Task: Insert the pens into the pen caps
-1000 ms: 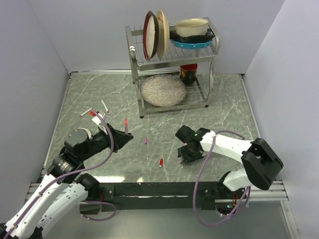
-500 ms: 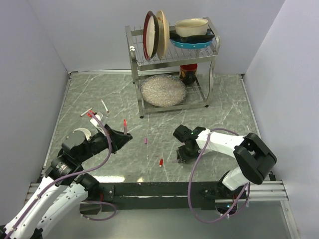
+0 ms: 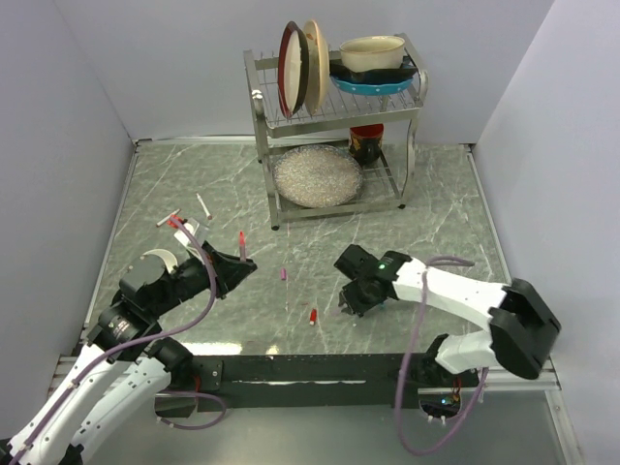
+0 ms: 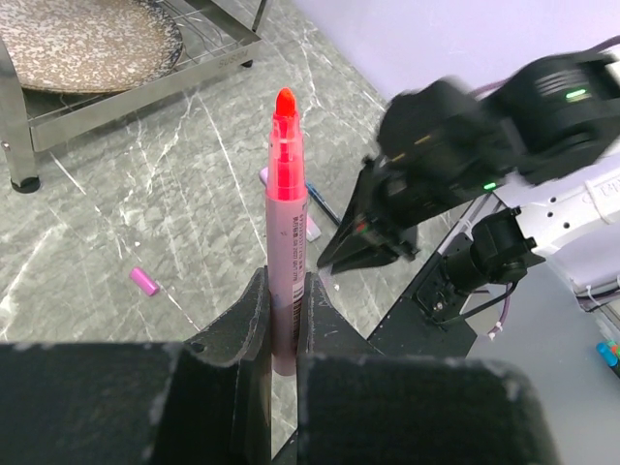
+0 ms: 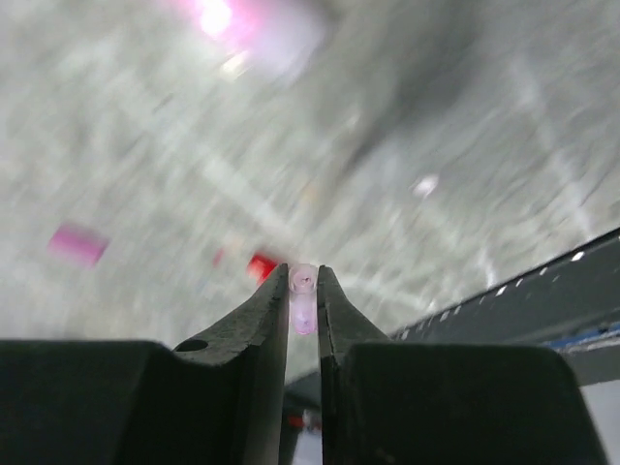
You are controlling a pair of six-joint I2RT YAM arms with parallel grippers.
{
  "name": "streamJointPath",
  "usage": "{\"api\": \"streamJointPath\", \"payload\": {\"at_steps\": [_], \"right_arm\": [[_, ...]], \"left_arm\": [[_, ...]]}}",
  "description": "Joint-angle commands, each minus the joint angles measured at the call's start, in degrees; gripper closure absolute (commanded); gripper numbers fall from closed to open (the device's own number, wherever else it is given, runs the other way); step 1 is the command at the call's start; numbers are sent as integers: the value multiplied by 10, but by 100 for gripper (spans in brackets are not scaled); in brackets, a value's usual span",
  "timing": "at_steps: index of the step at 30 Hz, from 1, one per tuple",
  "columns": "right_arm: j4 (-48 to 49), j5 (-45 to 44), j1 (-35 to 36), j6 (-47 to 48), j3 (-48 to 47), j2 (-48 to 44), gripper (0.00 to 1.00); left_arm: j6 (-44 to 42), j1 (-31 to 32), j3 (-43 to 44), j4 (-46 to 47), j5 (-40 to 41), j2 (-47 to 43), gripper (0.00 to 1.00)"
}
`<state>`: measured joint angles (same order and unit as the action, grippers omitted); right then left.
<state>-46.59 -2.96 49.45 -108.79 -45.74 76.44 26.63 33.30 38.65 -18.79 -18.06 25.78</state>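
Note:
My left gripper (image 4: 283,291) is shut on a pale pink pen (image 4: 288,242) with a red felt tip, held tip-up above the table; it also shows in the top view (image 3: 241,246). My right gripper (image 5: 303,286) is shut on a pale pink cap (image 5: 303,295), lifted off the table; in the top view it is at centre right (image 3: 351,302). A red cap (image 3: 313,316) and a magenta cap (image 3: 283,274) lie on the table between the arms. Two white-barrelled pens (image 3: 203,206) (image 3: 168,218) lie at far left. A dark blue pen (image 4: 323,201) lies beyond my left gripper.
A metal dish rack (image 3: 334,116) with plates and bowls stands at the back centre. A black rail (image 3: 291,373) runs along the near edge. Walls close in on the left, back and right.
My right gripper has moved left and risen a little with the pale pink cap in it. My left gripper with the pen has barely moved.

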Motion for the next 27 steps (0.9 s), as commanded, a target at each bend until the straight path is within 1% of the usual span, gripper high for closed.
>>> {"api": "streamJointPath", "payload": {"at_steps": [1,2,3,4,5,6,7,8,10,11,12,13,15,16,20,22,23,27], "right_arm": [[-8,-74,12,49,-47,-60,100],[7,-99,13,108,-54,-68,100],[44,-115,13,147,-72,-81,100],[62,-128,13,231,-83,-87,100],[85,-139,13,275,-93,-93,100],[138,-143,13,316,-109,-106,100],[170,-136,13,400,-114,-113,100],[230,-126,13,434,-117,-120,100],[298,-76,13,495,-123,-139,100],[335,-52,13,548,-121,-143,100],[377,-37,13,567,-128,-147,100],[388,-10,13,602,-136,-146,100],[415,26,13,631,-165,-133,100],[423,59,13,653,-173,-128,100],[465,121,14,695,-197,-118,100],[465,135,15,717,-202,-118,100],[489,154,16,724,-204,-118,100],[504,188,27,752,-212,-117,100]], "left_arm": [[-8,-1,12,10,-2,6,99],[-6,-1,12,12,-5,7,99],[-7,-1,11,14,-6,7,99],[-6,-1,9,15,-7,9,99],[-5,-1,9,16,-10,11,99],[-8,-1,6,18,-21,13,99],[-7,-1,5,21,-28,16,99],[-8,-1,4,23,-35,18,99],[-8,-1,1,30,-53,23,99],[-10,-1,0,32,-61,23,99],[-11,-1,-2,36,-68,23,99],[-11,-1,-4,42,-87,24,99],[-10,-1,-10,52,-107,29,99],[-11,-1,-10,56,-127,36,99],[-14,-1,-11,66,-172,57,99],[-15,-1,-13,71,-187,65,99],[-15,-1,-14,77,-204,67,99],[-11,-1,-17,85,-228,78,99]]}}
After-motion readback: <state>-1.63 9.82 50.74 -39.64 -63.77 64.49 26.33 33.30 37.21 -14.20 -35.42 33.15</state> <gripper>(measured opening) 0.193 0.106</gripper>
